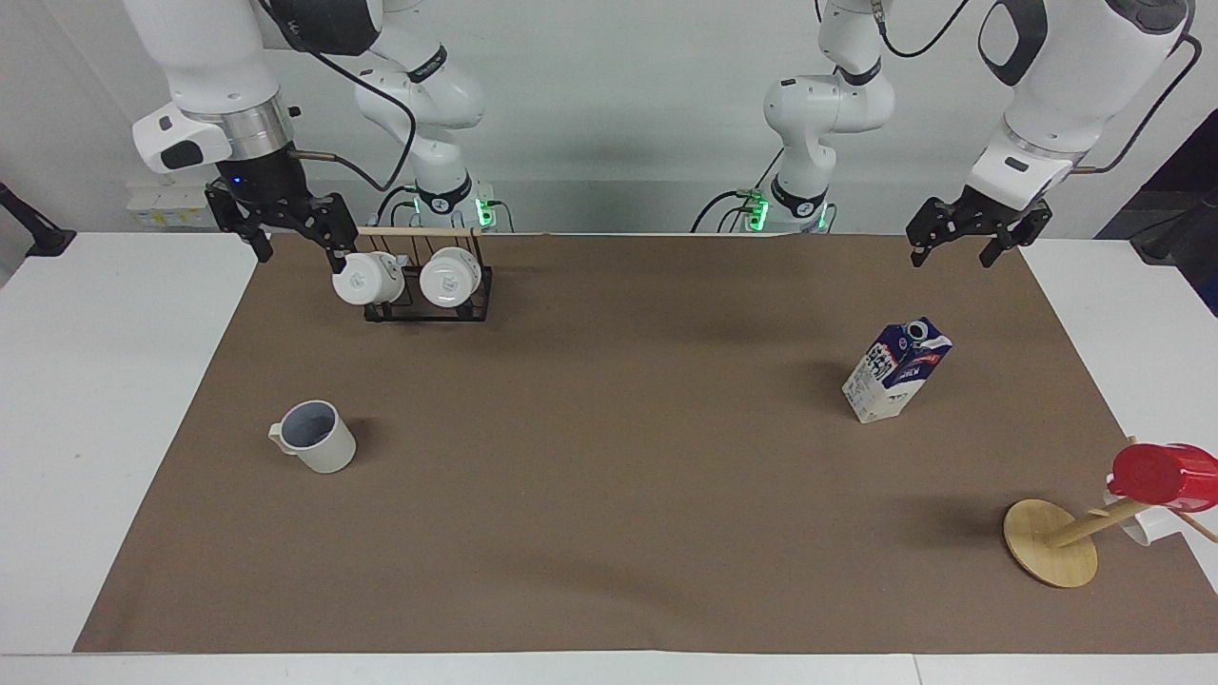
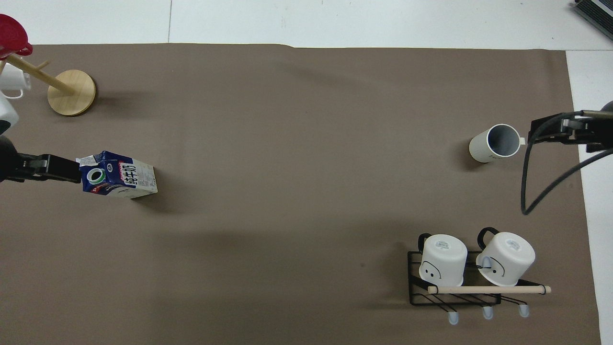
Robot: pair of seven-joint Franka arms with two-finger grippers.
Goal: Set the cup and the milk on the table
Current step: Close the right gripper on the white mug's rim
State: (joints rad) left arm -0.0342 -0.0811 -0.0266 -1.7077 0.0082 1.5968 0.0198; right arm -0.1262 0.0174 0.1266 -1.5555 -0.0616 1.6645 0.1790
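**Cup and milk both on table; both grippers raised and free**

Scene read across the facing view, clock directions taken on that view.

At about 10 o'clock, the right gripper (image 1: pixel 290 231) is seen raised over the mat edge at the right arm's end, just beside the black rack (image 1: pixel 428 295) that carries two white mugs (image 1: pixel 407 278). Its fingers are spread apart, nothing between them.

At about 8 o'clock, the cup (image 1: pixel 315 437) is found upright on the table (image 1: pixel 57 428), on the brown mat (image 1: pixel 609 495), well apart from the rack and farther from the robots than it. No contact with any gripper is seen.

At about 3 o'clock, the milk (image 1: pixel 896 370) is standing on the mat, cap up, toward the left arm's end.

At about 2 o'clock, the left gripper (image 1: pixel 964 240) is held up over the mat edge close to the robots; fingers spread, nothing pinched. In the overhead view it seems to touch the carton, but the facing view shows it high and apart.

At about 4 o'clock, a wooden mug tree (image 1: pixel 1056 544) with a red cup (image 1: pixel 1163 474) is seen, untouched.

Step judged: placing not yet begun, neither item grasped, right arm moving in for the cup. Next move is judged to call for reaching down to grasp the cup, with the right gripper kept clear of the rack mugs.
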